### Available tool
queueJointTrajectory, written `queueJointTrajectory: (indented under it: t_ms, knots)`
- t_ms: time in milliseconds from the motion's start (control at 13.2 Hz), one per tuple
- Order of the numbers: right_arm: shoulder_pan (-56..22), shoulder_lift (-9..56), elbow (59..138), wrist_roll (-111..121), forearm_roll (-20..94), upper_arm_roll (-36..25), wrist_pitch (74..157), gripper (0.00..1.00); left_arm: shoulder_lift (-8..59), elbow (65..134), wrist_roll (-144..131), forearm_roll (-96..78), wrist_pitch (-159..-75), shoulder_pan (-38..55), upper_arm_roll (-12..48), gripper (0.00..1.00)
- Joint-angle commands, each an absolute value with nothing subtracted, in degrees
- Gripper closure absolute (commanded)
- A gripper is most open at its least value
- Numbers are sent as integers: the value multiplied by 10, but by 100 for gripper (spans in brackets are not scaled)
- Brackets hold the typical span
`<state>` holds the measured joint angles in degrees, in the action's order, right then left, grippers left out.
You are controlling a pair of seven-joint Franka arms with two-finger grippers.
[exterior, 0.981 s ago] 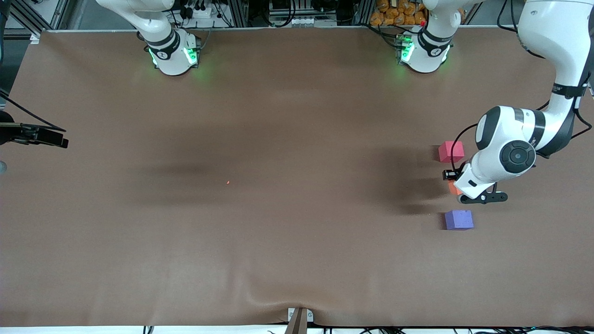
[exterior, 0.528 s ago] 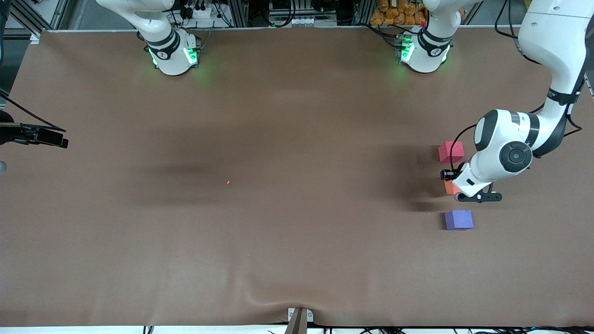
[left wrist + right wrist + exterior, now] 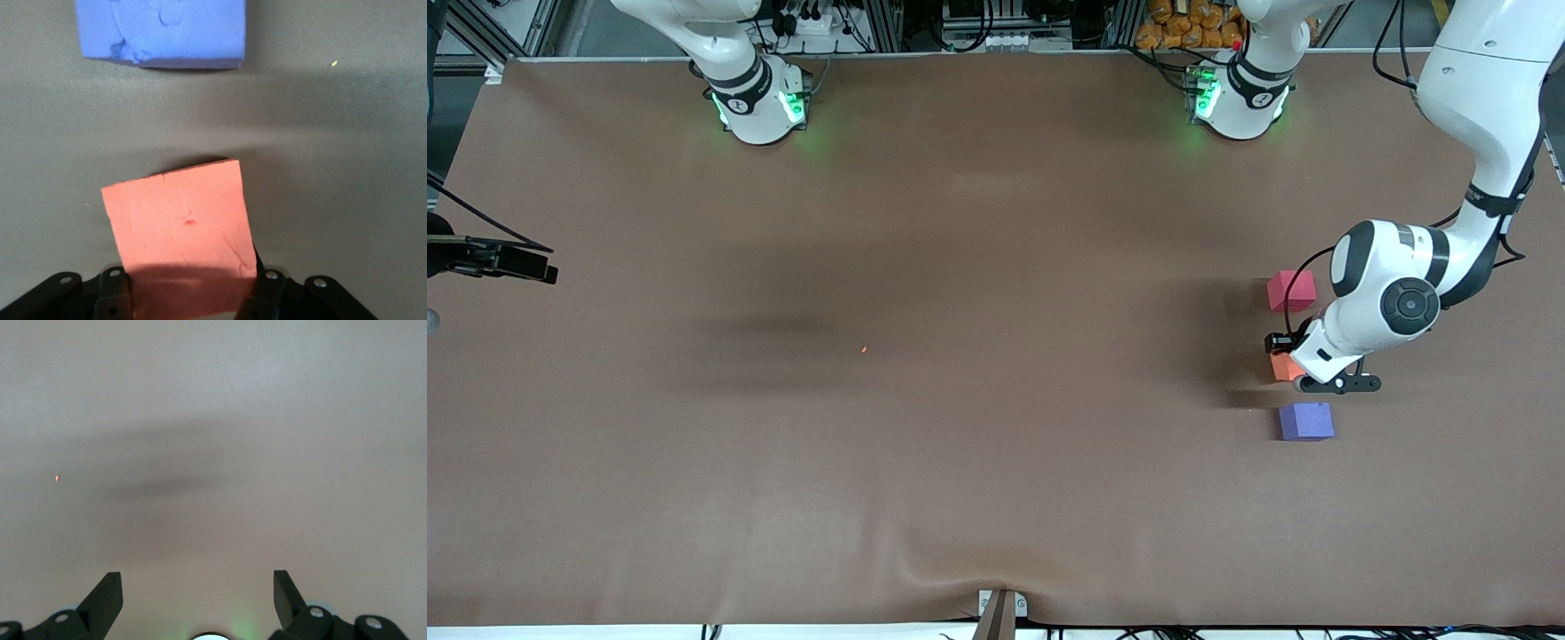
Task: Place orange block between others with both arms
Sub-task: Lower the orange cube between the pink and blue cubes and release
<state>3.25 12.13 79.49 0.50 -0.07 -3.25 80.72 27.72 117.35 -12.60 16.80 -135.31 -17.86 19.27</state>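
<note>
Left gripper clamped on the orange block, between the two other cubes

Front view: the left gripper (image 3: 1303,366) holds the orange block (image 3: 1282,366) low over the table (image 3: 960,356), between the pinkish-red cube (image 3: 1291,290) and the purple-blue cube (image 3: 1306,420), which lies nearer the camera (all three toward the left arm's end). Left wrist view: its fingers (image 3: 268,288) grip the orange block (image 3: 180,220), slightly skewed, with the purple-blue cube (image 3: 160,32) near it but apart. Right wrist view: the right gripper (image 3: 197,593) waits with jaws spread over bare table (image 3: 213,420), holding nothing
</note>
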Motion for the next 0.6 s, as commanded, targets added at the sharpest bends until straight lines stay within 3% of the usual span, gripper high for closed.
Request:
queueJointTrajectory:
  t_ms: [0, 377, 453, 528]
  knots:
    - [42, 120, 791, 4, 4, -26, 808, 0, 278, 1176, -111, 167, -1364, -195, 200, 100]
    - [42, 120, 792, 4, 4, -26, 808, 0, 287, 1174, -81, 167, -1365, -204, 200, 100]
    - [42, 120, 792, 4, 4, -26, 808, 0, 292, 1174, -81, 167, -1365, -206, 200, 67]
    - [42, 120, 792, 4, 4, -26, 808, 0, 293, 1175, -79, 167, -1365, -207, 200, 11]
